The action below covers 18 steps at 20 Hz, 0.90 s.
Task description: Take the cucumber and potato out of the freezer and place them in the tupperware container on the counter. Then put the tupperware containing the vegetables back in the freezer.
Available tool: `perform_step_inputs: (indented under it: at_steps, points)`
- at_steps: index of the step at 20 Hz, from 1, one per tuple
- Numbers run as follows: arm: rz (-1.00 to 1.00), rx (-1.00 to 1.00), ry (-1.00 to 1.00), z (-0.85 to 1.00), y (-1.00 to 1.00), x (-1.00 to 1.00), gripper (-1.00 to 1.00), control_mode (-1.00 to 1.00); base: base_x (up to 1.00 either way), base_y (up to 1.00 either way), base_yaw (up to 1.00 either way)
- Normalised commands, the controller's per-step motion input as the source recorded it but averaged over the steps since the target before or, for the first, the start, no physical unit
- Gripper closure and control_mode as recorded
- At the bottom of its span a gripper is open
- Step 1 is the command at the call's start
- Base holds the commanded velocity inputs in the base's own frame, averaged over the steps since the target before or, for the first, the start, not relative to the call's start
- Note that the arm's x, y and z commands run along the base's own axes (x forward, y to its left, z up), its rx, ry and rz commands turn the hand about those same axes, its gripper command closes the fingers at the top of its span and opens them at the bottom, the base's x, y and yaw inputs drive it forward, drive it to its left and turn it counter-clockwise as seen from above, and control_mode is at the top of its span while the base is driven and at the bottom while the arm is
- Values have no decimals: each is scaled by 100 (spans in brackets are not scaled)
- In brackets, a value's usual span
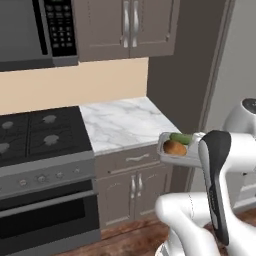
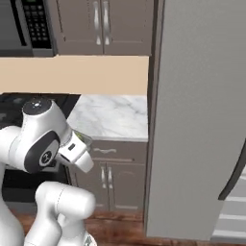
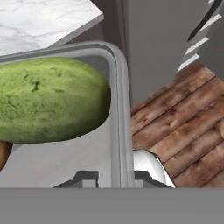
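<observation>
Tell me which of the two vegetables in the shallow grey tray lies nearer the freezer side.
The green elongated cucumber. It lies along the far side of the tray, toward the tall grey freezer; the rounded orange-brown potato sits in front of it.

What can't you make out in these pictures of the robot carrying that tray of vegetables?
- Left base view: the near end of the tupperware container is covered by the arm, so the jaws' hold is hidden.
- Hand view: the potato is cut off by the left edge, under the cucumber.
- Right base view: the freezer door blocks its shelves, apart from a sliver at the lower right; the arm hides nearly all of the tray.
</observation>
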Motion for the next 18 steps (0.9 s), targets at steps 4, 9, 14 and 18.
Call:
perform_step_inputs:
  at_steps: [4,9,14,18]
  points:
    - [0,0,0,0,0,0,100,100,-39,-87,0]
    - [0,0,0,0,0,0,100,100,2,-99,3]
    - [0,0,0,0,0,0,100,100,29,-88,16]
    - [0,0,0,0,0,0,100,100,24,-79,24]
